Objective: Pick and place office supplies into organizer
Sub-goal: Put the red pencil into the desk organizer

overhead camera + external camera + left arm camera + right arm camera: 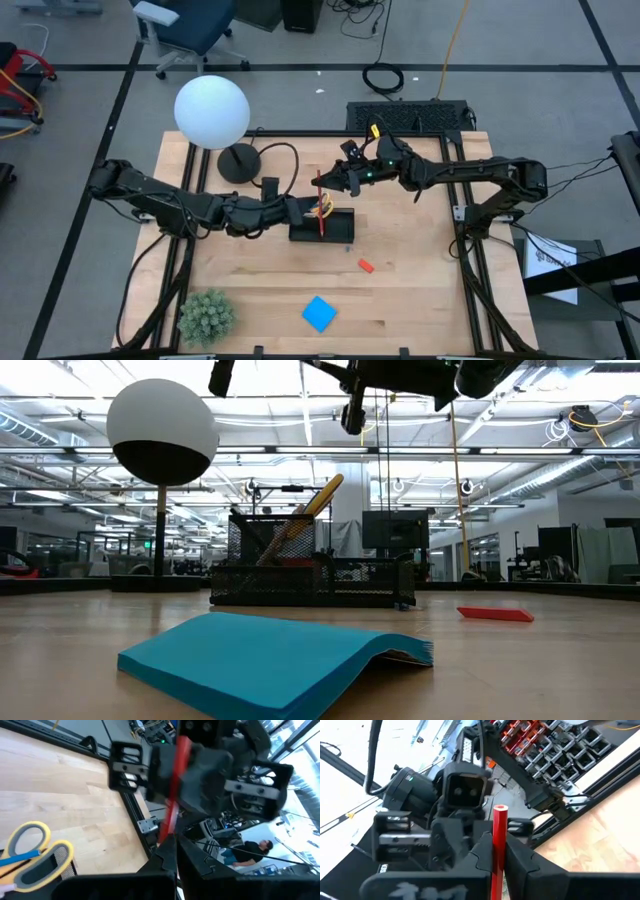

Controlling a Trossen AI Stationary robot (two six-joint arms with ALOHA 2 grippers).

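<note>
A red pen [320,205] is held above the black organizer [340,232], between both grippers. My left gripper [312,212] reaches in from the table's left and my right gripper [328,182] from the right; both are shut on the pen. The yellow-handled scissors [318,497] stand slanted in the organizer's tall compartment, handles up, with a blue pen [17,858] beside them. The orange-red eraser [366,266] and the blue note pad [319,313] lie flat on the table nearer the near edge. My left gripper pinches the red pen's shaft [169,827] between its two fingers, which lie across the pen. The pen is lifted clear of the table above the organizer. My right gripper pinches the same pen a little below its free end [499,827], fingers across the shaft. That end [500,810] sticks out past the fingers.
The white globe lamp [212,112] with its round black base [238,162] stands left of the grippers toward the far edge. The green spiky plant [205,315] sits at the near left corner. Bare wood lies around the eraser and note pad.
</note>
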